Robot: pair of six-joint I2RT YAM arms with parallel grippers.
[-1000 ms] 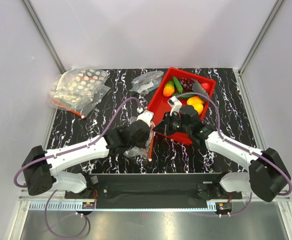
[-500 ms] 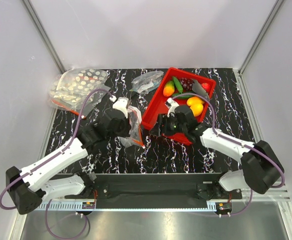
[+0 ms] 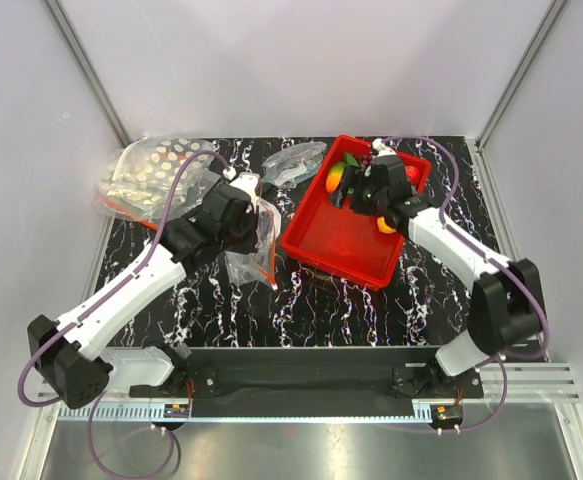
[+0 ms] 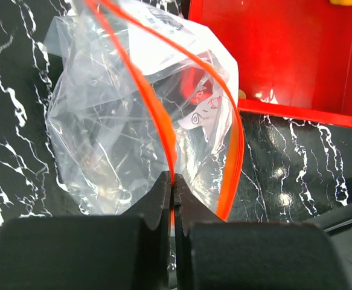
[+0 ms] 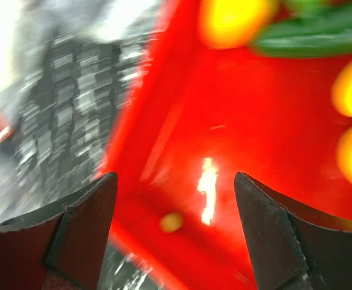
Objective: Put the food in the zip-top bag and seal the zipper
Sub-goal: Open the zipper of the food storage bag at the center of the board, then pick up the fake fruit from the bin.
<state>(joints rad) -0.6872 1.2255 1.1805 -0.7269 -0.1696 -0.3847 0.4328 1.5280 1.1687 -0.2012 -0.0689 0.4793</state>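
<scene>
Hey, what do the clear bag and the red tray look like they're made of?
The clear bag looks like thin, flexible plastic film, possibly polyethylene: it is see-through, wrinkled and glinting, with an orange zipper strip along its mouth. The red tray seems to be rigid moulded plastic with a glossy finish: its floor throws a bright highlight and its walls stand straight.

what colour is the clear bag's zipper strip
The strip is orange, clearest in the left wrist view.

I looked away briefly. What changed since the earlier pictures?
The left gripper, shut on the zip-top bag, carried it left, away from the red tray. The right gripper, open, moved to the tray's far end over the food. Tray and spotted bags stayed put.
</scene>
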